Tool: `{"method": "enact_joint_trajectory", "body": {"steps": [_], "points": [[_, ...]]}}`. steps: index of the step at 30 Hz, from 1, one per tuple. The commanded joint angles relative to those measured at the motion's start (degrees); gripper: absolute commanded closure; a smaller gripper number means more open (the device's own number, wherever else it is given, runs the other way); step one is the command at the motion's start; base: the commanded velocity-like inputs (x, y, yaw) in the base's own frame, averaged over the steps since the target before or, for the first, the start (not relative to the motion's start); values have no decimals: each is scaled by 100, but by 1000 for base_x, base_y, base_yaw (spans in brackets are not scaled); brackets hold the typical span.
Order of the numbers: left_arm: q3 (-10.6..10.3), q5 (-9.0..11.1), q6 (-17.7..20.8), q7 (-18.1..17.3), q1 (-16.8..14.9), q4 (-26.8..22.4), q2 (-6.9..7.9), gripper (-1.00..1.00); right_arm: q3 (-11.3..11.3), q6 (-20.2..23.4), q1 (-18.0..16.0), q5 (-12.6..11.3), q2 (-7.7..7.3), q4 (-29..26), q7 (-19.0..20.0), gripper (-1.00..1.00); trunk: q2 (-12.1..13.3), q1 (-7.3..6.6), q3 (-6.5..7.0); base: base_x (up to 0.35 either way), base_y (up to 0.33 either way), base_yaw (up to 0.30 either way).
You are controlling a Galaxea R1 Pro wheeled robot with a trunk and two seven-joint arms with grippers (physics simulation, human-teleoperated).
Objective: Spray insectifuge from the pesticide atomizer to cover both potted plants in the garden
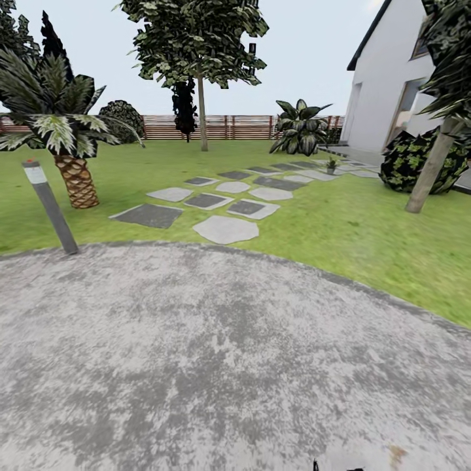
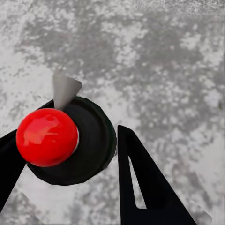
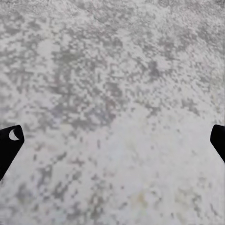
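Observation:
The pesticide atomizer [image 2: 47, 137] has a glossy red round cap on a black collar with a grey nozzle. It sits between the two black fingers [image 2: 140, 178] of my left gripper [image 2: 65, 145], which is shut on it above the grey patio. My right gripper [image 3: 115, 136] is open, its fingertips wide apart over bare paving with nothing between them. In the head view, one small potted plant [image 1: 331, 163] stands far off at the end of the stepping stones, near the house. The garden lawn [image 1: 340, 229] lies beyond the patio.
The round grey patio [image 1: 216, 353] spreads under me. Grey stepping stones [image 1: 226, 229] lead away across the grass. A leaning bollard light [image 1: 52, 209] and a palm [image 1: 72, 170] stand left. A tree trunk [image 1: 428, 170], bushes and the white house are right, the wooden fence behind.

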Motion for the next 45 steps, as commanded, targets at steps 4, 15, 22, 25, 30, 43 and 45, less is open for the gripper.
{"method": "enact_joint_trajectory", "body": {"steps": [4, 15, 22, 25, 30, 43, 45], "points": [[-48, 18, -13, 26, -1, 1, 0, 100, 47, -7, -4, -8, 1, 6, -43, -100, -2, 2, -5, 338, 107, 0], [-48, 18, -14, 26, -4, 1, -3, 100, 48, -7, -4, -8, 1, 6, -39, -100, -2, 2, -5, 338, 73, 0], [-48, 18, -14, 26, -5, 1, -9, 100, 47, -7, -4, -8, 1, 6, -40, -100, -2, 2, -5, 339, 2, 0], [-48, 18, -14, 26, 0, 1, -9, 100, 54, -8, -4, -12, 20, 3, -37, -100, -2, 2, -5, 338, 0, 0], [-55, 18, -14, 26, -3, 1, -9, 100, 47, -28, -4, -18, 18, -56, -40, -100, -2, 2, -5, 338, 0, 0], [-51, 18, -14, 26, -3, 1, -9, 100, 50, -60, -4, -15, -40, -12, -52, -100, -2, 2, -5, 338, 0, -18], [-55, 18, -14, 26, -4, 1, -9, 100, 50, -60, -4, -17, -41, -12, -52, -100, -2, 2, -5, 338, 0, -211]]}}
